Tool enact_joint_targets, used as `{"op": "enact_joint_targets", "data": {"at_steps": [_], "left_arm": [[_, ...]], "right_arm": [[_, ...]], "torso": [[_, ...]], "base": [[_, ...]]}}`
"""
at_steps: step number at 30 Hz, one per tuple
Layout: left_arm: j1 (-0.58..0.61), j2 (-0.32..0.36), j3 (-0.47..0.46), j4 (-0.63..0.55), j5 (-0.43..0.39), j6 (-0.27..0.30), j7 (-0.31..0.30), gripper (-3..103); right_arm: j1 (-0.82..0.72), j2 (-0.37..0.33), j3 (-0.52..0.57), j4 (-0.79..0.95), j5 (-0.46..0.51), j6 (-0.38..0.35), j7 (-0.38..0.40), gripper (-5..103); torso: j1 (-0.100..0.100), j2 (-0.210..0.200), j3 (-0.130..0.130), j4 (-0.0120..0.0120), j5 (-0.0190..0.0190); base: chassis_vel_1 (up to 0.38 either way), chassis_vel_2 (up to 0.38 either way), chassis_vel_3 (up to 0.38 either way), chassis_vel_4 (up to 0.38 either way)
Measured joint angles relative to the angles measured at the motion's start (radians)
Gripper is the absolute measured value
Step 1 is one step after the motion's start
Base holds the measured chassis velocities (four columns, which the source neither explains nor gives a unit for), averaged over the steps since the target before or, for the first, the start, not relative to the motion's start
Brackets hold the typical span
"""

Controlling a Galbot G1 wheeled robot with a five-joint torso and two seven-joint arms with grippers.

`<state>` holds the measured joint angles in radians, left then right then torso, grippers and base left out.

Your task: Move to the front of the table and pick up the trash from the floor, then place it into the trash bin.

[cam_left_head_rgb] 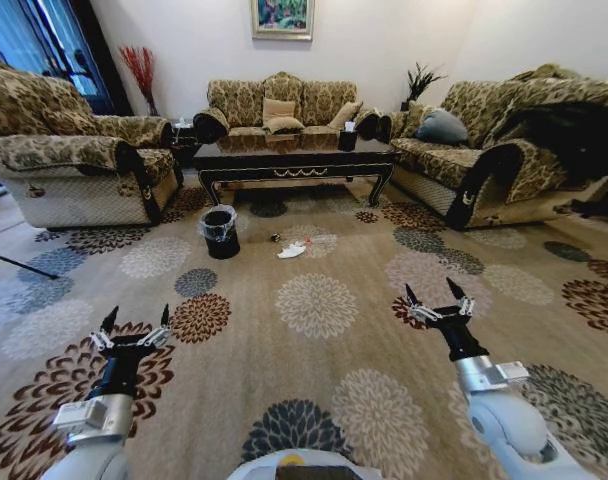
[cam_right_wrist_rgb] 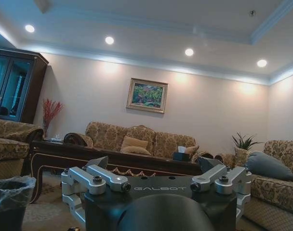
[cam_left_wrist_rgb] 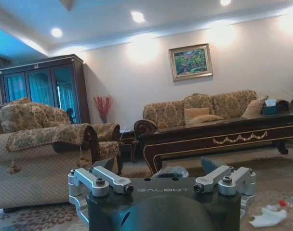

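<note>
Both grippers hang low over the carpet with fingers spread, holding nothing: left gripper point(cam_left_head_rgb: 136, 322), right gripper point(cam_left_head_rgb: 436, 298). Ahead between them lies the white tissue point(cam_left_head_rgb: 292, 250), the black bin point(cam_left_head_rgb: 220, 232) just beside it, the table point(cam_left_head_rgb: 294, 160) beyond.

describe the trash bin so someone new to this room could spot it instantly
Find the long dark coffee table in front of the middle sofa. On the carpet just off its left front leg stands the trash bin: small, round, black, lined with a crinkly clear bag, unlike the white tissue lying beside it.
</note>
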<state>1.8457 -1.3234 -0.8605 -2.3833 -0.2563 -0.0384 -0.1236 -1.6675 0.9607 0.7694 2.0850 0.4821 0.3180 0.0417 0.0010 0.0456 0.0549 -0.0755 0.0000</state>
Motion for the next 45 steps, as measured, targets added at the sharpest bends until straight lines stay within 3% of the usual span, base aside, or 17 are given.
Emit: {"op": "enact_joint_targets", "data": {"at_steps": [10, 22, 25, 28, 32, 45], "left_arm": [[-0.023, 0.009, 0.011, 0.037, -0.007, 0.000, -0.005, 100], [-0.007, 0.042, 0.039, 0.009, -0.092, 0.023, -0.035, 100], [-0.001, 0.022, 0.051, 0.008, -0.063, 0.011, -0.034, 100], [-0.011, -0.068, 0.086, 0.008, 0.011, -0.003, -0.030, 100], [-0.010, -0.115, 0.105, 0.008, 0.037, -0.004, -0.031, 100], [0.020, -0.157, 0.075, -0.008, 0.034, -0.006, -0.023, 100]], "right_arm": [[0.020, -0.012, -0.013, -0.054, -0.020, 0.016, 0.003, 100], [0.010, 0.021, 0.004, -0.115, -0.033, 0.044, -0.002, 100], [0.006, 0.035, 0.008, -0.120, -0.033, 0.056, -0.007, 100], [0.026, 0.050, -0.009, -0.138, -0.035, 0.083, -0.010, 100], [0.052, 0.066, -0.020, -0.140, -0.040, 0.083, -0.010, 100], [0.097, 0.103, -0.074, -0.130, -0.055, 0.079, -0.012, 100]], "torso": [[0.001, 0.002, 0.002, -0.0002, -0.0004], [0.002, 0.003, 0.003, -0.0001, -0.0001], [0.002, 0.003, 0.003, -0.0005, 0.0001], [0.001, 0.004, 0.003, -0.0001, 0.0000], [0.001, 0.004, 0.003, -0.0001, -0.0001], [0.001, 0.004, 0.004, 0.0002, 0.0003]], "base": [[-0.227, 0.225, 0.219, -0.203], [-0.321, 0.330, 0.334, -0.303], [-0.223, 0.204, 0.217, -0.188], [-0.085, 0.116, 0.106, -0.122], [-0.085, 0.088, 0.072, -0.089], [-0.271, 0.258, 0.279, -0.266]]}}
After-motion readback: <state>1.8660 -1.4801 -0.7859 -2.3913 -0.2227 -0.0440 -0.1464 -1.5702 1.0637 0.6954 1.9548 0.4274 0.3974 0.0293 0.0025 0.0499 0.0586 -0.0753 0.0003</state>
